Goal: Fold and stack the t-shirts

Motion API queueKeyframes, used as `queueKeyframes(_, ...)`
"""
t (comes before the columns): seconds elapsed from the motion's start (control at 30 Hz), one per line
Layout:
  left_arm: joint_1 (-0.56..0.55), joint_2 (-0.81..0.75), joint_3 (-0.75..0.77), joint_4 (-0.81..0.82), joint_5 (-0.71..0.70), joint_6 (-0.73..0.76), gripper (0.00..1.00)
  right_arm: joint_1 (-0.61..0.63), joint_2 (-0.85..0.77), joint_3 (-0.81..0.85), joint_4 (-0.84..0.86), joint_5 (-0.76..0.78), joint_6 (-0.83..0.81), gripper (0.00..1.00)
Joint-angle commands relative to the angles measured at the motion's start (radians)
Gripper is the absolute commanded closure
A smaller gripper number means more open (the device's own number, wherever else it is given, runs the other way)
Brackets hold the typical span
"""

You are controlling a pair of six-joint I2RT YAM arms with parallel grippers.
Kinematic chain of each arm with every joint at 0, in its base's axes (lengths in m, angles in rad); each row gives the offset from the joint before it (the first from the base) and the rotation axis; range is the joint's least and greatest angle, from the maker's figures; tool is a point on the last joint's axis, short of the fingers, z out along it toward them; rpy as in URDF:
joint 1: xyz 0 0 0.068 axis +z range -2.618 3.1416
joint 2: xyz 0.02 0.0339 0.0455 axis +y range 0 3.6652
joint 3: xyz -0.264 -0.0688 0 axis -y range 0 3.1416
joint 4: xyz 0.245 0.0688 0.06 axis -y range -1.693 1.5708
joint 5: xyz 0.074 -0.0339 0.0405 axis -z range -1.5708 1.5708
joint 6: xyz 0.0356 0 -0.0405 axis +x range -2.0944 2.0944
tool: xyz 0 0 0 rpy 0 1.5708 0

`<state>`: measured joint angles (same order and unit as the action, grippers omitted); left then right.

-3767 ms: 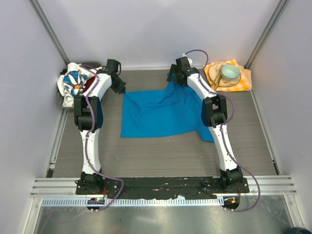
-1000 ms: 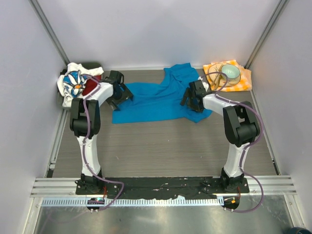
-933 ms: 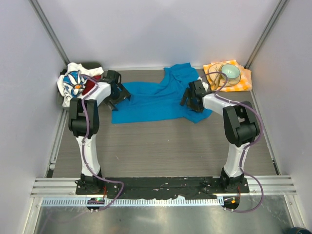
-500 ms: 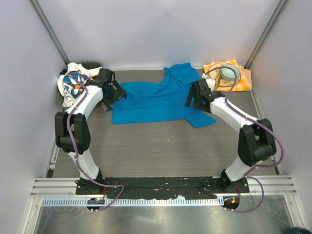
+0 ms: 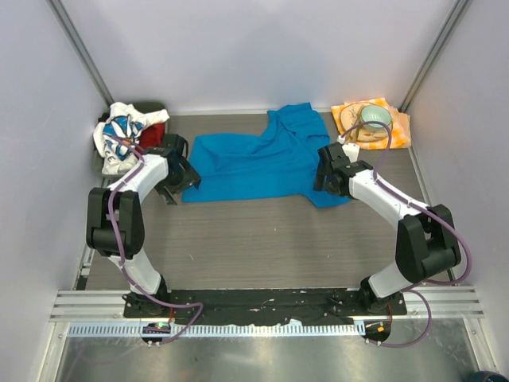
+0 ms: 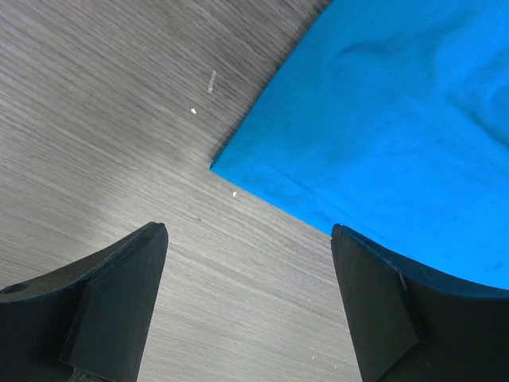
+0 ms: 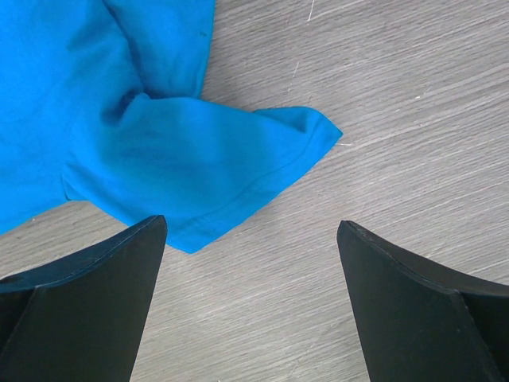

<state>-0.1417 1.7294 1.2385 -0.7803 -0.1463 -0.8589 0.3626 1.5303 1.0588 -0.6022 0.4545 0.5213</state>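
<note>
A bright blue t-shirt [image 5: 254, 163] lies spread and rumpled across the back middle of the table. Its near left corner [image 6: 219, 165] shows in the left wrist view, its sleeve [image 7: 207, 171] in the right wrist view. My left gripper [image 5: 180, 181] hovers at that corner, open, with only bare table between its fingers [image 6: 119, 302]. My right gripper [image 5: 327, 177] is open just off the sleeve's hem, nothing held. The daisy-print t-shirt [image 5: 118, 131] and the red one [image 5: 156, 130] sit bunched in the back left corner.
An orange-and-white checked napkin [image 5: 398, 127] with a teal cup [image 5: 374, 118] on it lies at the back right. White walls close in the table on three sides. Wood-grain tabletop [image 5: 262, 239] stretches between the shirt and the arm bases.
Both grippers have drawn back toward the near side, the left to the blue shirt's near left corner, the right out to its sleeve. The shirt has shifted toward the back and a little left.
</note>
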Motion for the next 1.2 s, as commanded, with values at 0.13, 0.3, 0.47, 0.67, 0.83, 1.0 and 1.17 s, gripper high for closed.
queueKeyframes(0.13, 0.007, 0.061, 0.012, 0.072, -0.038, 0.004, 0.31, -0.022, -0.068, -0.034, 0.024, 0.027, 0.0, 0.05)
queueKeyframes(0.3, 0.011, 0.107, 0.019, 0.095, -0.035, 0.014, 0.36, -0.031, -0.081, -0.045, 0.028, 0.01, 0.002, 0.05)
queueKeyframes(0.47, 0.016, 0.144, 0.032, 0.095, -0.052, 0.026, 0.35, -0.036, -0.085, -0.051, 0.035, -0.005, 0.002, 0.05)
queueKeyframes(0.67, 0.03, 0.162, 0.039, 0.099, -0.065, 0.026, 0.53, -0.037, -0.09, -0.066, 0.048, -0.019, 0.002, 0.05)
queueKeyframes(0.83, 0.042, 0.179, 0.038, 0.098, -0.067, 0.02, 0.78, -0.044, -0.098, -0.075, 0.047, -0.014, 0.002, 0.05)
queueKeyframes(1.0, 0.048, 0.191, 0.039, 0.093, -0.068, 0.015, 0.97, -0.06, -0.108, -0.088, 0.048, -0.011, 0.009, 0.05)
queueKeyframes(1.17, 0.048, 0.139, 0.033, 0.078, -0.058, 0.012, 1.0, -0.129, -0.096, -0.143, 0.074, -0.068, 0.031, 0.05)
